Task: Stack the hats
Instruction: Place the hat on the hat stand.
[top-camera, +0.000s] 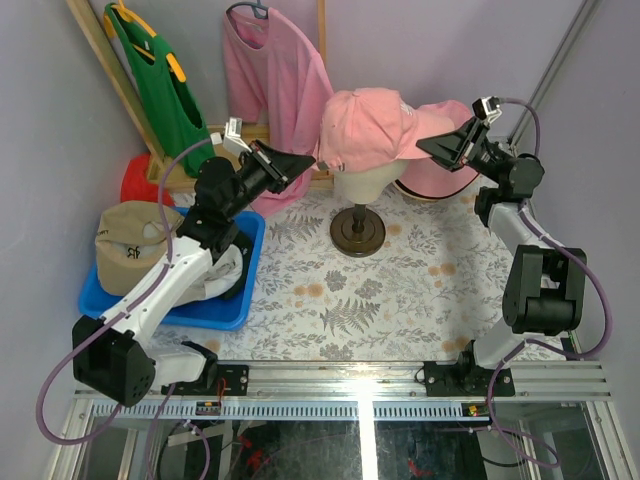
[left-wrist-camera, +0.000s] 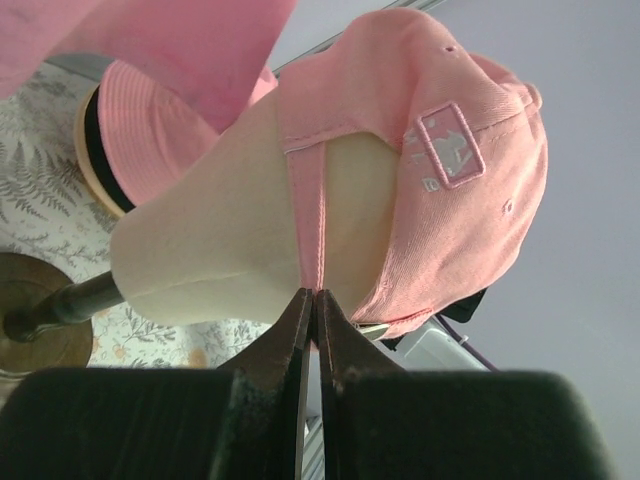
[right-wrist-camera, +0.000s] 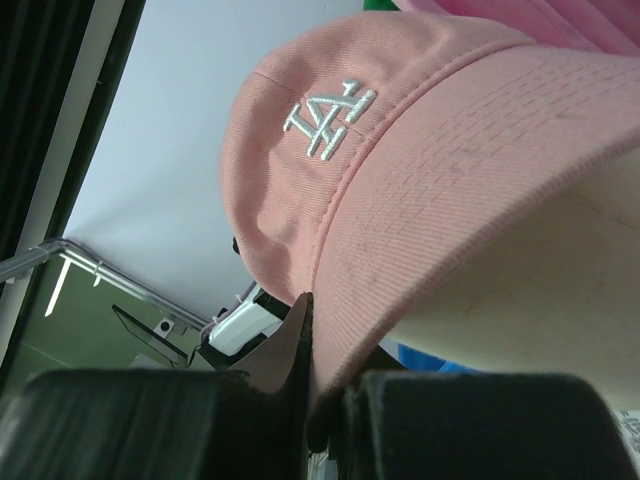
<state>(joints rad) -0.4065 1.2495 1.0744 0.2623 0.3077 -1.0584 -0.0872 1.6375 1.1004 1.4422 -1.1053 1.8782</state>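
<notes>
A pink cap (top-camera: 365, 122) tops the mannequin head (top-camera: 362, 183) — left end effector (top-camera: 311, 159) pinches its 9 o'clock strap, right end effector (top-camera: 421, 150) its 3 o'clock brim.

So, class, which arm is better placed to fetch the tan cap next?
Left, likely. The tan cap lies in the blue bin beside the left arm; the right arm is across the table, jaws shut on the brim of the pink cap.

Left tool (left-wrist-camera: 312, 298), right tool (right-wrist-camera: 305, 310) — raised, seemingly clamped
</notes>
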